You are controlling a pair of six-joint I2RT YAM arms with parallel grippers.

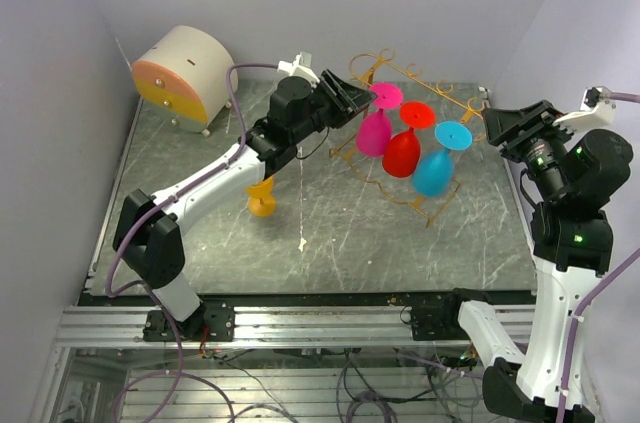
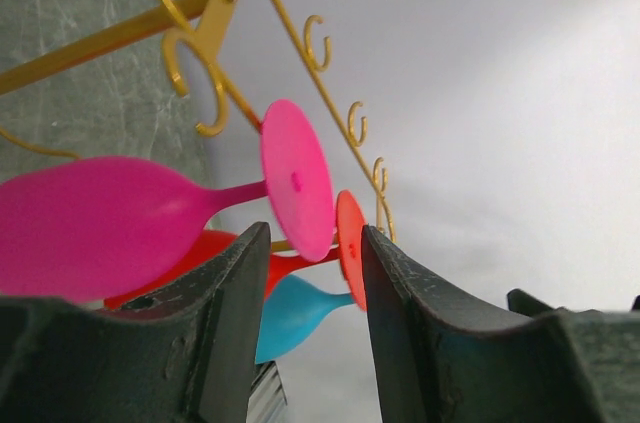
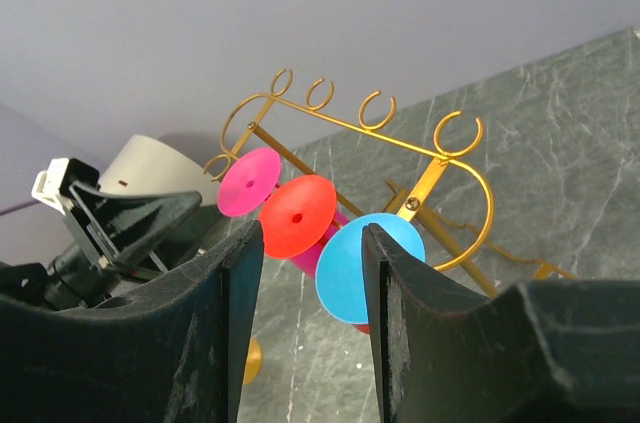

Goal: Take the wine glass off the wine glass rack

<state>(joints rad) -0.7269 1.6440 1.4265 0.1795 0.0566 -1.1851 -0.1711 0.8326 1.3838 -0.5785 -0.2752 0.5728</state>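
Your left fingers (image 2: 225, 333), spread and empty, are nearer than the open right fingers (image 3: 235, 323): the pink wine glass (image 2: 90, 223) hangs bowl-down from the wine glass rack (image 2: 100, 41), foot just ahead of them.

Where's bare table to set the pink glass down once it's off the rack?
Best: the near strip of table in front of the wine glass rack, between the orange glass and the right arm. A smaller patch lies between the drawer box and the left arm. Crowded: the back, where rack, hanging glasses, left tool and right tool cluster.
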